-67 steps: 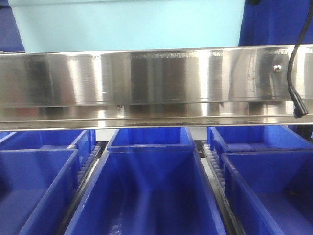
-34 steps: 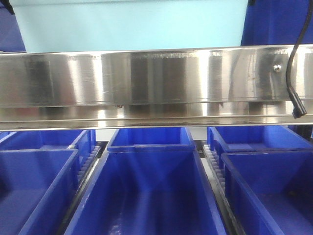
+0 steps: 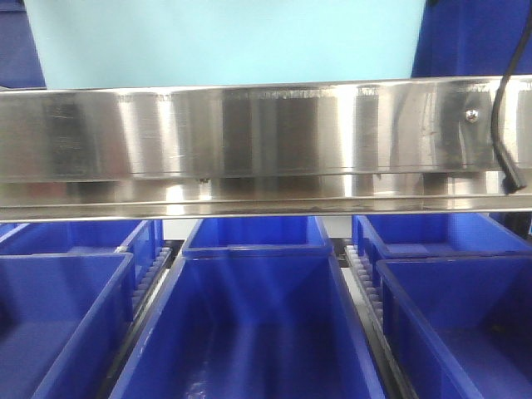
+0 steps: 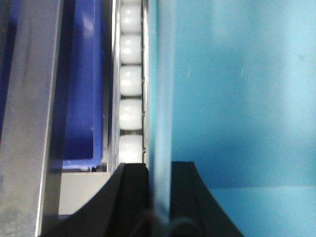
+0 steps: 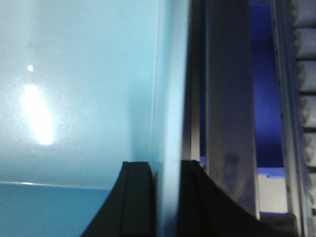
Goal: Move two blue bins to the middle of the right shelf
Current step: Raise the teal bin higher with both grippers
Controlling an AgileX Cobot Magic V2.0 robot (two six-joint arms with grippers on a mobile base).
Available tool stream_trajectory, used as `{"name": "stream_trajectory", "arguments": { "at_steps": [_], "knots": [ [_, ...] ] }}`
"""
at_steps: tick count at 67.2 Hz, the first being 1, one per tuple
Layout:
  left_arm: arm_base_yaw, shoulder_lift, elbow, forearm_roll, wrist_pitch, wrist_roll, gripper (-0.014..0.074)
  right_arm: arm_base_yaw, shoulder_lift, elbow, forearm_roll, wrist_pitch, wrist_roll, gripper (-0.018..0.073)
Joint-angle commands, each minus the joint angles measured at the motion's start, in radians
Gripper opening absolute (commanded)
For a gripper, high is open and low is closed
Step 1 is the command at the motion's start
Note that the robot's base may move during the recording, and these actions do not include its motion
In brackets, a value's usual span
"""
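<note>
**Gripped on both walls, high above the rail**

Held across the top of the front view: light-blue bin (image 3: pixel 224 41), above the steel shelf rail (image 3: pixel 249 141) and the dark blue bins (image 3: pixel 249 324) lower down. Clamped on one thin wall, bottom centre: left gripper (image 4: pixel 159 170), beside white rollers (image 4: pixel 131 79). Pinching the opposite wall: right gripper (image 5: pixel 165 168).

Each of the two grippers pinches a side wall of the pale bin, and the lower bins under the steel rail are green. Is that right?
Not quite. The lower bins under the steel rail are dark blue, not green, as the front view shows. The rest is right: the left gripper and the right gripper each pinch a side wall of the pale bin.
</note>
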Motion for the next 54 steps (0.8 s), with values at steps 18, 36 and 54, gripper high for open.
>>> {"name": "stream_trajectory", "arguments": {
  "at_steps": [18,36,54],
  "knots": [
    [-0.075,-0.037,-0.097,0.137,-0.067,-0.062,-0.0111,0.007,-0.097,-0.008,-0.121,-0.140,-0.010,-0.0163],
    [-0.082,-0.041,-0.144,0.149,-0.172,-0.062,-0.0111,0.007,-0.099,-0.074,-0.158,-0.258,-0.008,-0.0163],
    [-0.082,-0.041,-0.158,0.186,-0.259,-0.062,-0.0111,0.007,-0.099,-0.145,-0.247,-0.365,-0.008,-0.0163]
  ]
}}
